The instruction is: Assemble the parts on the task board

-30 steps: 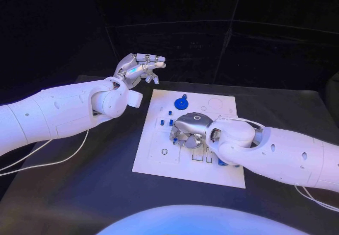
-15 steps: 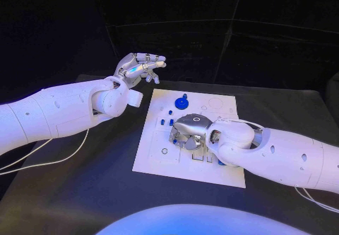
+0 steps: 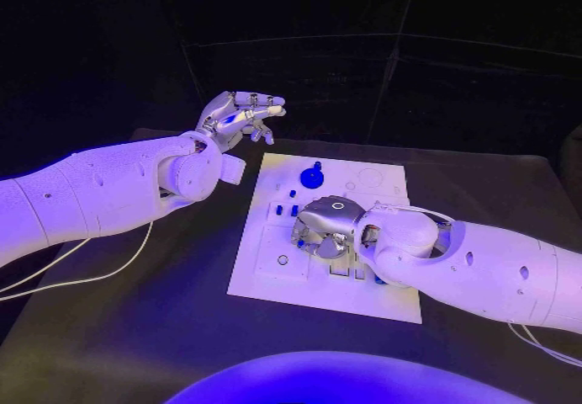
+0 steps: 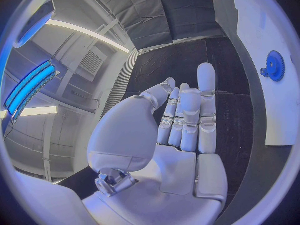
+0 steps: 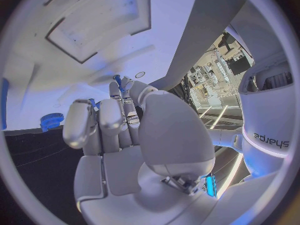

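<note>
Black cloth covers your table (image 3: 145,303), and the white task board (image 3: 318,278) lies at its middle. Your right hand (image 3: 325,225) is low over the board's centre, fingers pointing down toward the plate. In the right wrist view those fingers (image 5: 119,112) lie close together, bent toward the board, and a small blue part (image 5: 117,79) shows right at their tips; you cannot tell from these pictures whether it is pinched or merely touched. A blue gear-like part (image 3: 312,178) stands on the board just beyond the fingertips, toward the far edge, and a few small blue pegs (image 3: 291,209) sit just beside the fingers on the side of your left arm.

Your left hand (image 3: 243,114) is raised off the board, past its far corner, well apart from the parts. In the left wrist view its fingers (image 4: 187,117) are nearly straight and side by side, thumb alongside, holding nothing. The gear-like part shows off to the right of those fingers on the board's edge.
</note>
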Controlling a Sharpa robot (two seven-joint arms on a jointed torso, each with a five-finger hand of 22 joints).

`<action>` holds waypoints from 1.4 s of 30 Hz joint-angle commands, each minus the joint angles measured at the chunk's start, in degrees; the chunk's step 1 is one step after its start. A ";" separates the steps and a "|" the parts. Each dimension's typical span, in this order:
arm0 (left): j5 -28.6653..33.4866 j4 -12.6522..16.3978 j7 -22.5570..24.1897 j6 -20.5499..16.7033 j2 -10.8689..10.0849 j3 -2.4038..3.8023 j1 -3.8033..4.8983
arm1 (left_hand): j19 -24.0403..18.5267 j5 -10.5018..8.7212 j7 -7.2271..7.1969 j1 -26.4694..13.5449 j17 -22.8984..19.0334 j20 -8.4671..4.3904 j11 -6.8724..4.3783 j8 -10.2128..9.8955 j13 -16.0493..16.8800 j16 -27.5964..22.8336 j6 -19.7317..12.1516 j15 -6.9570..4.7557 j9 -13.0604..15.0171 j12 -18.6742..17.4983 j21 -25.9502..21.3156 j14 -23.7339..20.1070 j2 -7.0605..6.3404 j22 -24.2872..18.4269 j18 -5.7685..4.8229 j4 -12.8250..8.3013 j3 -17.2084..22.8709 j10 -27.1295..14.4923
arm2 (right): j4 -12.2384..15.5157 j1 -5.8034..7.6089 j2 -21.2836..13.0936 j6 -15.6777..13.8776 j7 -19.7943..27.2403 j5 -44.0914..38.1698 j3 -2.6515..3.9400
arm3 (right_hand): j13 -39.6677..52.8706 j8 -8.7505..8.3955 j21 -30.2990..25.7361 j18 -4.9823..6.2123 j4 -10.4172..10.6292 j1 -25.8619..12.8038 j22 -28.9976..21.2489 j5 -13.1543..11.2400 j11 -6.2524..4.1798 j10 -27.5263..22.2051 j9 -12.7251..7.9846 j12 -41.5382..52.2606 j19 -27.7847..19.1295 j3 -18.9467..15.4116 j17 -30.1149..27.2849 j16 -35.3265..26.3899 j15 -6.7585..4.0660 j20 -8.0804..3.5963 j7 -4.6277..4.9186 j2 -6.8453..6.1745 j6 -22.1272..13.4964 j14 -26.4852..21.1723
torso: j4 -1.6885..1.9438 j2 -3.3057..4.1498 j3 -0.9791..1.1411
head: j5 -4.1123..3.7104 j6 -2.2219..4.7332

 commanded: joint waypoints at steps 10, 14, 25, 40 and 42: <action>0.28 0.11 -0.21 1.00 0.01 0.06 0.14 | -0.29 0.17 -0.10 0.04 0.00 0.14 0.09 0.12 -0.04 -0.30 -0.46 0.08 -0.07 0.24 -0.38 -0.25 -0.36 -0.06 0.76 -0.08 -0.25 -0.41 | -0.85 0.06 0.39 2.86 -0.97 -1.13 0.01 | -0.15 -0.38 0.08 -0.99 -0.11 -1.52 -0.20 -0.52 0.24 -0.21 -0.03 -0.90 -0.42 0.10 -0.57 -0.06 -0.16 0.26 0.26 -0.41 -0.22 0.91 | 0.03 0.01 -0.05 | -0.13 -0.06; 0.28 0.13 -0.31 1.07 0.01 0.06 0.16 | -0.29 0.17 -0.07 0.07 -0.23 0.17 0.12 0.17 -0.04 -0.38 -0.56 0.10 -0.06 0.32 -0.45 -0.35 -0.33 -0.12 0.77 -0.10 -0.31 -0.56 | -0.96 0.06 0.55 3.46 -1.04 -1.20 0.01 | -0.15 -0.39 0.05 -0.98 -0.12 -1.70 -0.24 -0.61 0.27 -0.30 -0.04 -0.98 -0.48 0.04 -0.63 -0.07 -0.14 0.29 0.28 -0.50 -0.30 0.88 | 0.01 0.01 -0.05 | -0.12 -0.08; 0.28 0.13 -0.49 1.22 0.02 0.06 0.18 | -0.29 0.17 -0.07 0.07 -0.23 0.17 0.12 0.17 -0.04 -0.38 -0.56 0.10 -0.06 0.32 -0.45 -0.35 -0.33 -0.12 0.77 -0.10 -0.31 -0.56 | -1.11 0.06 0.89 3.34 -0.72 -1.21 0.01 | -0.34 -0.65 -0.20 -0.89 0.00 -3.25 -0.71 -0.62 1.01 -2.64 -0.26 -2.47 -0.97 -0.42 -1.28 -0.19 0.46 0.71 0.95 -1.43 -2.37 0.63 | 0.00 0.00 -0.03 | -0.11 -0.08; 0.26 0.06 -0.79 1.62 0.07 0.06 0.19 | -0.29 0.13 -0.04 0.06 -0.28 0.19 0.15 0.20 -0.04 -0.38 -0.63 0.12 -0.06 0.37 -0.51 -0.38 -0.35 -0.16 0.77 -0.11 -0.38 -0.67 | -0.84 0.06 0.51 -1.73 -0.53 -0.94 0.01 | -0.25 -0.66 -1.26 -0.47 -0.45 -4.34 -2.55 -0.65 1.73 -8.50 -0.29 -3.30 -2.22 -2.02 -3.18 -1.04 1.07 1.46 0.48 -2.61 -8.90 0.00 | -0.03 0.03 0.02 | -0.21 0.02; 0.26 0.03 -0.82 1.69 0.12 0.06 0.19 | -0.29 0.13 -0.04 0.06 -0.28 0.19 0.15 0.20 -0.04 -0.38 -0.63 0.12 -0.06 0.37 -0.51 -0.38 -0.35 -0.16 0.77 -0.11 -0.38 -0.67 | -0.68 0.06 0.38 -1.98 -0.43 -0.84 0.01 | -0.24 -0.66 -1.28 -0.46 -0.46 -4.37 -2.56 -0.66 1.73 -8.56 -0.28 -3.24 -2.23 -2.10 -3.16 -1.00 1.08 1.46 0.47 -2.61 -9.05 0.00 | -0.01 0.02 0.03 | -0.25 0.00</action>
